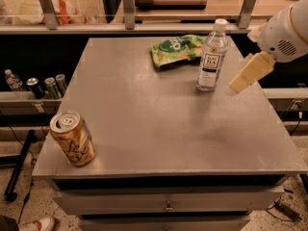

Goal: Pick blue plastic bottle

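Note:
The blue plastic bottle (211, 56) is a tall clear bottle with a white cap and a white label. It stands upright at the far right of the grey table (159, 124). My gripper (250, 72) hangs from the white arm at the right edge of the view, pale yellow, just right of the bottle and apart from it, at about the height of its upper half. It holds nothing.
A green snack bag (177, 49) lies just left of the bottle at the table's far edge. An orange-gold can (73, 138) stands upright at the near left corner. Several cans and a bottle (33, 84) sit on a low shelf to the left. A railing runs behind the table.

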Controlling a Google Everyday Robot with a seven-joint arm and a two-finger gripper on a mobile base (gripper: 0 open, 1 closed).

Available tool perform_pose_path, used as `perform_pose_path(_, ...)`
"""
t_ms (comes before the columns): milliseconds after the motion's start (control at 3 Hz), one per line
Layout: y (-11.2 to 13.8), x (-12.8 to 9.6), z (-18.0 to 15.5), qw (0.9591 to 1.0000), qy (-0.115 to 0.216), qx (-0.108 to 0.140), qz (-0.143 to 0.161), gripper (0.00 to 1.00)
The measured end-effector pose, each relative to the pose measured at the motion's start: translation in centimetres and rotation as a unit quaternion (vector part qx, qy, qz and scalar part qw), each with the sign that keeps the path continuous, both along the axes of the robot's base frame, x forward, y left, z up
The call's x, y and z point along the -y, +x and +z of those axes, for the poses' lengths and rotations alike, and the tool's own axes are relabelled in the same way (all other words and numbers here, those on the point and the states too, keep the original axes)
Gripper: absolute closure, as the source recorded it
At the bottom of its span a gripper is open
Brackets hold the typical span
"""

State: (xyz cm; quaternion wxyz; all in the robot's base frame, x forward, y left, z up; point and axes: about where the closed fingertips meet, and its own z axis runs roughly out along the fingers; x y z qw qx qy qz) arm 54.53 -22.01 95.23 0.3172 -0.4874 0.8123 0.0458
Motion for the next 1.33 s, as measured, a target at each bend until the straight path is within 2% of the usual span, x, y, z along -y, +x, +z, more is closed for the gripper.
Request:
perform_pose_path(333, 2.0, -0.3, -1.9, 0.9975, 0.058, 0.020, -0.035, 0.00)
perform_pose_path(1000, 5.0, -0.5, -3.4, 0.9844, 0.144, 0.062, -0.081, 0.00)
perform_pose_path(1333, 6.3, -1.3, -3.9, 0.9771, 0.181, 0.075, -0.084, 0.00)
